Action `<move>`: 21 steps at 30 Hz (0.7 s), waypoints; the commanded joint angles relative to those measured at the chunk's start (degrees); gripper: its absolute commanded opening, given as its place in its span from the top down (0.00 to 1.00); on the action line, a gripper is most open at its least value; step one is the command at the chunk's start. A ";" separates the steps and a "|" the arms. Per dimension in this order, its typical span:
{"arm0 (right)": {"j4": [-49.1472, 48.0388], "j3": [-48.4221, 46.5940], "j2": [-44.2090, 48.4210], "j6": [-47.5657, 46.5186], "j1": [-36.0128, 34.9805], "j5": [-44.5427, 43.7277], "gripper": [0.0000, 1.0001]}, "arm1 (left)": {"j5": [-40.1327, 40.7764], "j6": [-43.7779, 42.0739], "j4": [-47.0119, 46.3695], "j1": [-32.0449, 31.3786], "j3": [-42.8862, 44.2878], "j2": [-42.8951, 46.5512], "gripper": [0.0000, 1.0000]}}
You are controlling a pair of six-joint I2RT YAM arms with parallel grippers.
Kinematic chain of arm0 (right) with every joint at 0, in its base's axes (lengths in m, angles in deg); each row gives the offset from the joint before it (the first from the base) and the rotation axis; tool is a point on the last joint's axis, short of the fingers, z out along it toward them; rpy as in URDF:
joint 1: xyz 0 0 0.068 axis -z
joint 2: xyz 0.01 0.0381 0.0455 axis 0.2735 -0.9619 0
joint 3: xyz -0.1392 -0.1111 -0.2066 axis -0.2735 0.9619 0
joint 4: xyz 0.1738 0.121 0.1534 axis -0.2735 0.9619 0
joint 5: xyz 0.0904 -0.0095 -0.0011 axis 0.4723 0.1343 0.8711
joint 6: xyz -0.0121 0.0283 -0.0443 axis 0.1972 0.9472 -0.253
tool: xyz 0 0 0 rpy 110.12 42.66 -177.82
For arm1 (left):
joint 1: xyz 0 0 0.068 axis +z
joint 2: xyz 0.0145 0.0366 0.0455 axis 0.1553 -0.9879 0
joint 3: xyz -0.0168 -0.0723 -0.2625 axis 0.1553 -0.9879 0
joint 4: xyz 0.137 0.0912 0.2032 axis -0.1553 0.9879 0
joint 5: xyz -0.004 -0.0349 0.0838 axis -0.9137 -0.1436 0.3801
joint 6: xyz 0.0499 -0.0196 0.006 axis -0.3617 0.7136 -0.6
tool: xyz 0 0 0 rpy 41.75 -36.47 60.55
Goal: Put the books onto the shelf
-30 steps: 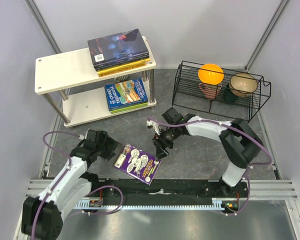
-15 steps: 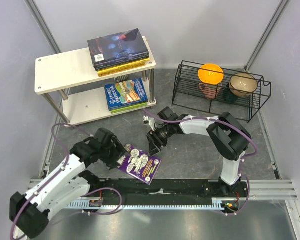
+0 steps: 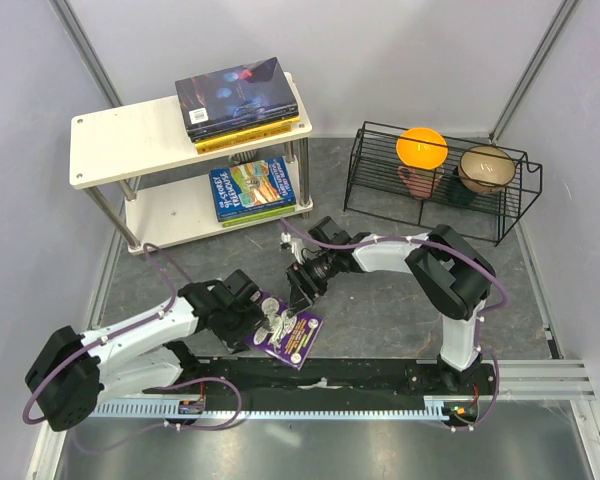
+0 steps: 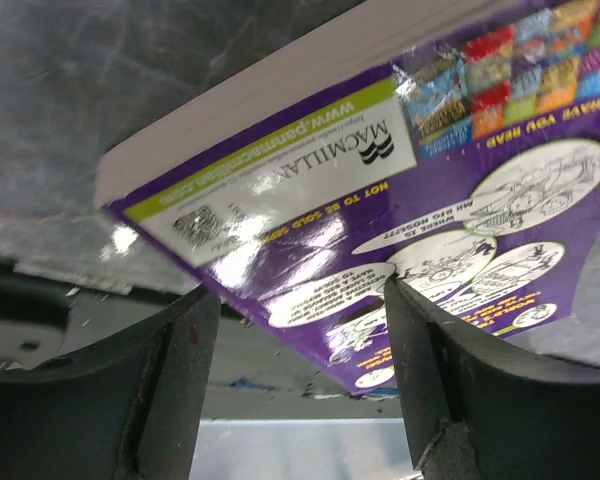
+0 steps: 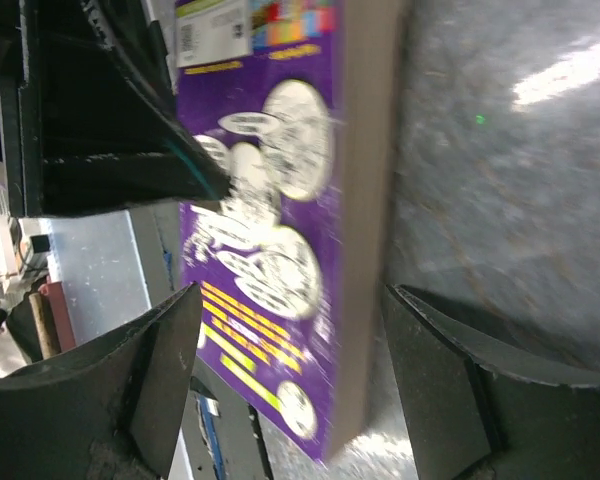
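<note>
A: Shelf (image 3: pixel 130 140) well beyond left gripper (image 3: pixel 254 312) and right gripper (image 3: pixel 297 298). Pale boards, chrome legs, stacks on both tiers. Looks like pick-up of the one loose book.
B: Purple paperback (image 3: pixel 288 332), thin and glossy, flat on the mottled floor (image 3: pixel 380 325), right between the two.
A: Left gripper spread wide over a corner, right gripper equally wide across the page edge. No clamp yet.
B: Next, probably: lift an edge, then pinch. Slippery cover, though.

Book stack (image 3: pixel 242 95) blocks shelf (image 3: pixel 120 145) top's right end — left half free.
</note>
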 commanded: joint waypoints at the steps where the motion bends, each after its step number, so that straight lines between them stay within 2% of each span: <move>1: -0.60 0.35 -2.57 1.70 -2.53 -1.15 0.20 | 3.59 5.97 -13.64 -0.30 -4.82 2.55 0.30; 5: -0.60 0.35 -3.36 3.19 -2.62 -0.36 0.22 | 4.47 7.91 -20.42 -0.30 -9.12 5.01 0.37; 8: -0.60 0.09 -2.75 3.63 -2.62 1.39 0.37 | 5.26 7.65 -24.20 -0.30 -10.45 6.94 0.41; 9: -0.51 0.00 -2.31 3.55 -2.62 2.01 0.52 | 5.70 7.65 -25.25 -0.30 -10.63 7.73 0.42; 11: -0.60 0.00 -0.82 3.37 -2.53 3.24 0.70 | 5.96 6.43 -26.57 -0.30 -10.89 8.26 0.42; 12: -0.42 -0.09 0.58 3.11 -2.18 3.33 0.94 | 6.23 6.07 -27.19 -0.30 -11.07 8.53 0.42; 13: -0.60 0.17 1.55 2.67 -1.57 3.16 1.00 | 6.14 5.80 -28.50 -0.30 -11.15 8.62 0.42; 15: -0.42 0.35 5.05 2.32 1.23 1.84 1.00 | 5.61 1.78 -29.83 -0.21 -10.81 10.71 0.41; 18: 1.68 1.05 10.06 0.48 6.76 2.19 1.00 | 3.95 -10.77 -34.83 -0.30 -10.28 16.24 0.37; 19: 4.73 0.79 11.04 -2.40 8.09 2.71 1.00 | 3.25 -20.03 -37.28 -0.30 -9.06 20.27 0.36; 20: 7.63 0.27 11.75 -5.30 9.50 4.72 1.00 | 1.41 -24.56 -37.48 -0.30 -8.00 22.14 0.29; 21: 10.88 -1.30 12.72 -7.86 11.25 4.82 1.00 | 0.70 -28.87 -36.87 -0.30 -6.60 23.20 0.28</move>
